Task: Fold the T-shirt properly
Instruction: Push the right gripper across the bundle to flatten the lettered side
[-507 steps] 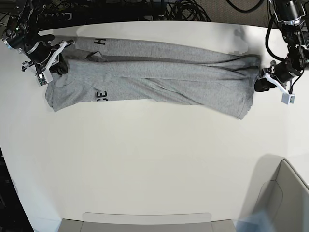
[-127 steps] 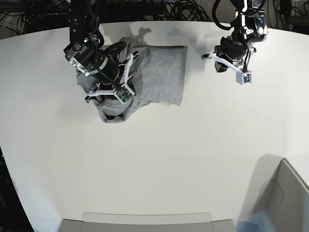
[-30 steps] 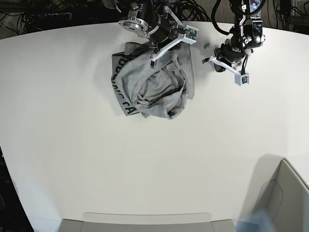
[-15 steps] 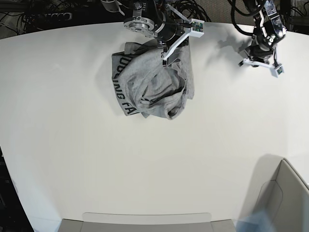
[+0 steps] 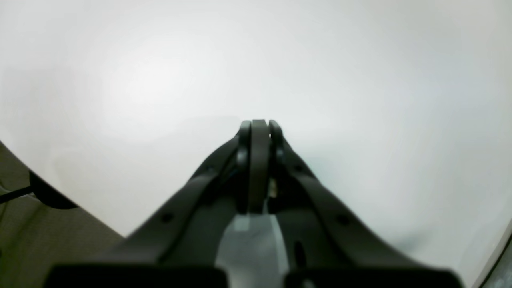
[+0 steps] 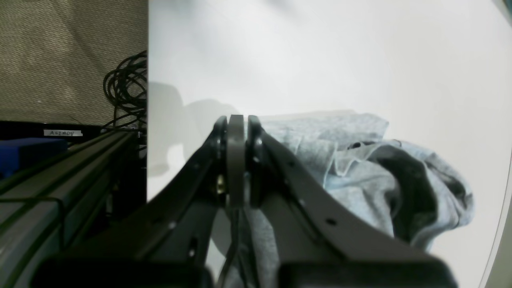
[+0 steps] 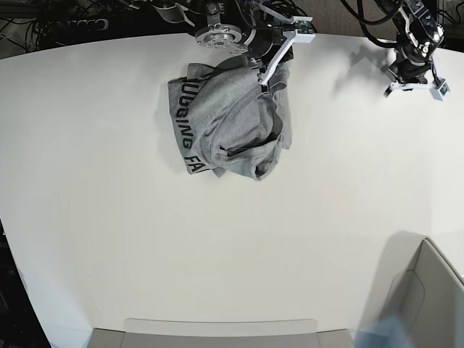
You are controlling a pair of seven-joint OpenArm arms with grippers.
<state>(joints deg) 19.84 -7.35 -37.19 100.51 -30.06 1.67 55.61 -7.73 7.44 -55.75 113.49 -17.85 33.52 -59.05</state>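
The heather-grey T-shirt (image 7: pixel 228 123) lies in a crumpled heap at the back middle of the white table, with black lettering along its left edge. It also shows in the right wrist view (image 6: pixel 360 160), bunched to the right of and under the fingers. My right gripper (image 7: pixel 265 81) is shut over the shirt's back right corner; in its wrist view (image 6: pixel 236 120) I see no cloth between the jaws. My left gripper (image 7: pixel 415 85) is shut and empty at the back right, far from the shirt, over bare table (image 5: pixel 259 122).
A grey bin (image 7: pixel 435 290) stands at the front right corner and a grey tray (image 7: pixel 217 332) at the front edge. Black cables (image 6: pixel 124 88) and a dark rail (image 6: pixel 60 160) lie behind the table's back edge. Carpet floor (image 5: pixel 24 224) shows past the table edge.
The shirt went from a long folded strip to a crumpled heap. In the last second my right gripper slid right along the shirt's back edge, and my left arm swung away to the right.
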